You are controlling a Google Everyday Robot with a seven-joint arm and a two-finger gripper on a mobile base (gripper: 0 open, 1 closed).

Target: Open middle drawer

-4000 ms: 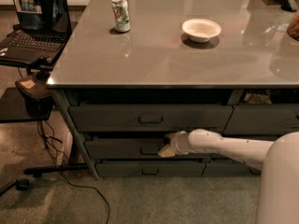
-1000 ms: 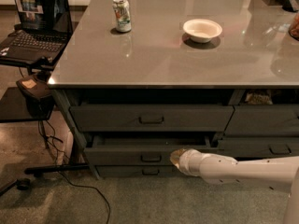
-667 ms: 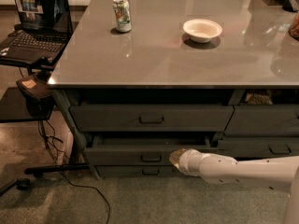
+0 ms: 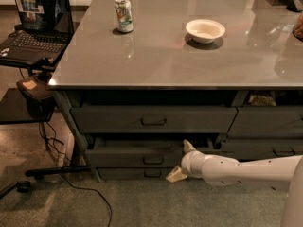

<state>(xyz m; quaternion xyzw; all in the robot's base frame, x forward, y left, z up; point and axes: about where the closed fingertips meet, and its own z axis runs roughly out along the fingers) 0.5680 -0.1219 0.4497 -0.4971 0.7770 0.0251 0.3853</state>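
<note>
While the middle drawer [image 4: 123,156] is seen partly out, the gripper [image 4: 182,161] is held spread, empty, beside its pull [image 4: 153,160]; a grasp and outward draw are judged no longer needed

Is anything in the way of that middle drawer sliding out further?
Nothing visible. The middle drawer is partly out, with only the gripper at its front, right of the handle; just floor lies ahead.

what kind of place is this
Likely an office or lab workspace: a laptop beside a grey table, with a robot's end effector at the front of the middle drawer.
</note>
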